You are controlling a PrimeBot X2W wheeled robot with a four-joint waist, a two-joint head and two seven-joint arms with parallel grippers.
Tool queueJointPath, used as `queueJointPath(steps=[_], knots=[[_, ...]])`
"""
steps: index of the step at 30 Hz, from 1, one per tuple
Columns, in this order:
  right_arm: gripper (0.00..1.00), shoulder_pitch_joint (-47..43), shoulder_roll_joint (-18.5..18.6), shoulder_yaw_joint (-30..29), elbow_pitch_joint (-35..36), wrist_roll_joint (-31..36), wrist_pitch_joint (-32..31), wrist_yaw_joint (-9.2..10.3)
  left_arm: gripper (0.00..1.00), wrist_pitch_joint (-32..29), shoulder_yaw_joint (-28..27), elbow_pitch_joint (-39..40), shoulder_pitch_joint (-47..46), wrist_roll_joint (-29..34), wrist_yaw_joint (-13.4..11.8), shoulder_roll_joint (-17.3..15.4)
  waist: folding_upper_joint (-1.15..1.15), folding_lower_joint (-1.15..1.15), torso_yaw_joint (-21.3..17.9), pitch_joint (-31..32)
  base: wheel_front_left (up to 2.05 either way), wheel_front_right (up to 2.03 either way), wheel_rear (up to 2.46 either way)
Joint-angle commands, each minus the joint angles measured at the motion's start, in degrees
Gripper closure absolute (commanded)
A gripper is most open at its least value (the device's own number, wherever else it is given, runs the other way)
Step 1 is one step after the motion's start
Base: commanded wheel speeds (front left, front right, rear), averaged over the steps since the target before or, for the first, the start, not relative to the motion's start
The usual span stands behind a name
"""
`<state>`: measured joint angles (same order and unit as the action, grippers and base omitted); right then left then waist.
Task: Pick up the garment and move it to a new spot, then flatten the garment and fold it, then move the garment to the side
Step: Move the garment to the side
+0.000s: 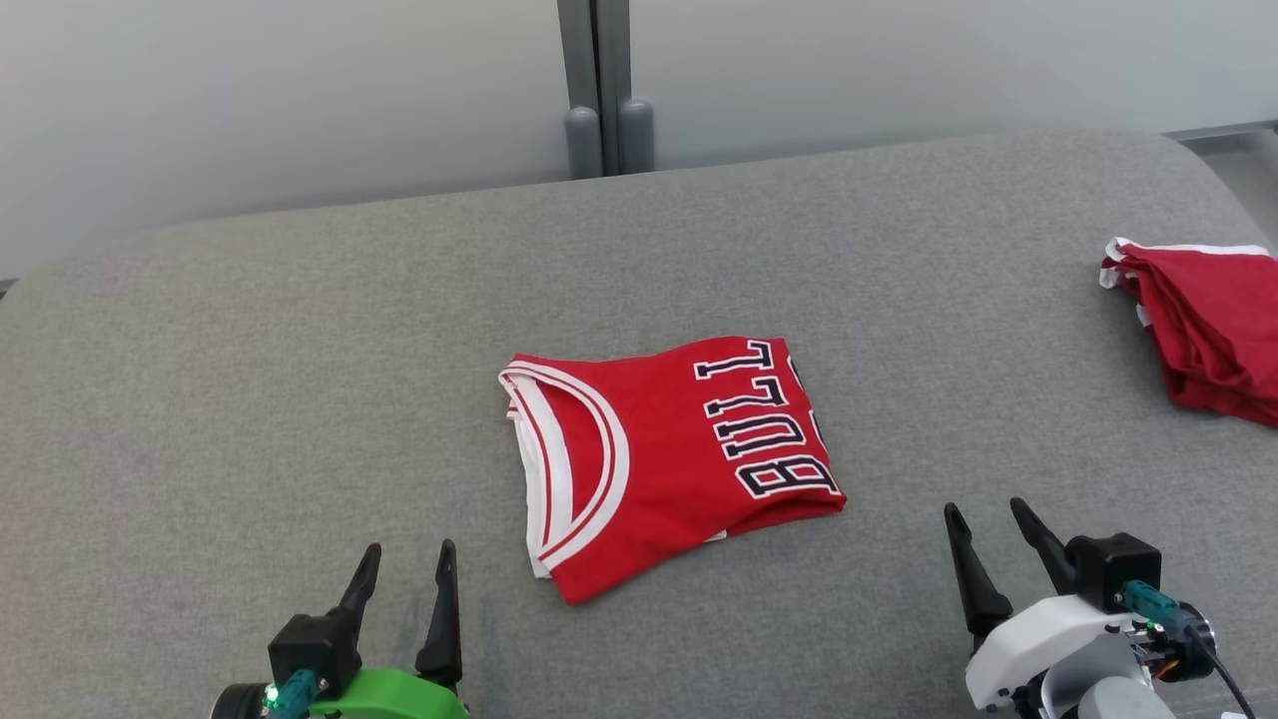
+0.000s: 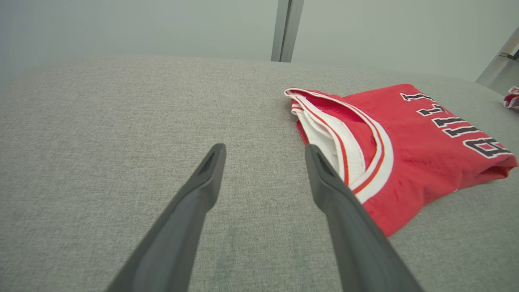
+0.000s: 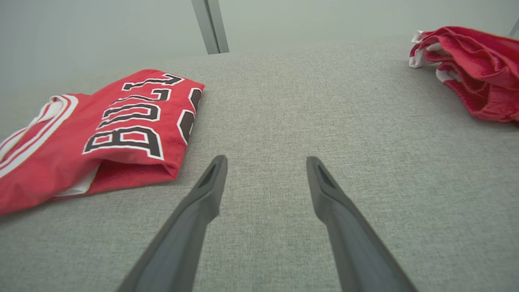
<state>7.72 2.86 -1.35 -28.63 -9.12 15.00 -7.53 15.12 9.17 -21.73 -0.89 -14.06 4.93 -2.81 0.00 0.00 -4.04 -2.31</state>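
Note:
A folded red jersey, the garment (image 1: 674, 454), lies flat in the middle of the grey surface, white-trimmed neckline to the left and black lettering to the right. My left gripper (image 1: 409, 559) hovers open near the front edge, left of the garment (image 2: 405, 150), with nothing between its fingers. My right gripper (image 1: 988, 519) stands open to the right of the garment (image 3: 101, 134), also holding nothing. In both wrist views the fingers point over bare grey fabric beside the jersey.
A second red garment (image 1: 1208, 335) lies bunched at the far right edge of the grey padded surface (image 1: 300, 350); it also appears as red cloth (image 3: 474, 69) in the right wrist view. A grey post (image 1: 599, 90) stands behind the surface against a pale wall.

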Motion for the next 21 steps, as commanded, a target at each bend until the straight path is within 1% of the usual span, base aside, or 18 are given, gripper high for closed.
queueJointPath(steps=[1,7,12,15,18,21], knots=[[0.00,0.5,0.2,0.0,0.2,-0.5,0.2,0.10,0.00,0.0,-0.1,0.2,0.1,-0.1,-0.3,-0.2,0.00,0.00,0.2,-0.4,0.00,0.00,0.00],[0.00,4.4,0.1,0.9,0.1,-0.2,0.2,0.10,0.00,0.0,0.3,0.7,-2.5,0.2,-0.1,-0.2,0.00,0.00,1.5,-2.9,0.00,0.00,0.00],[0.00,12.5,0.2,2.9,-2.5,0.5,0.2,0.10,0.00,0.0,1.0,0.5,-5.1,0.0,0.4,-0.2,0.00,0.00,3.9,-7.2,0.00,0.00,0.00],[0.00,17.8,0.2,4.4,-5.4,0.7,0.2,0.10,0.00,0.0,1.3,0.3,-6.5,0.1,0.7,-0.2,0.00,0.00,5.4,-9.5,0.00,0.00,0.00],[0.00,22.7,0.2,6.4,-10.5,1.3,0.2,0.10,0.00,0.0,1.6,-0.1,-7.7,0.0,0.9,-0.2,0.00,0.00,7.1,-11.6,0.00,0.00,0.00],[0.00,25.4,0.2,8.2,-16.1,2.5,-0.4,0.10,0.00,0.0,1.7,-0.3,-8.4,0.0,1.1,-0.2,0.00,0.00,8.3,-12.7,0.00,0.00,0.00]])
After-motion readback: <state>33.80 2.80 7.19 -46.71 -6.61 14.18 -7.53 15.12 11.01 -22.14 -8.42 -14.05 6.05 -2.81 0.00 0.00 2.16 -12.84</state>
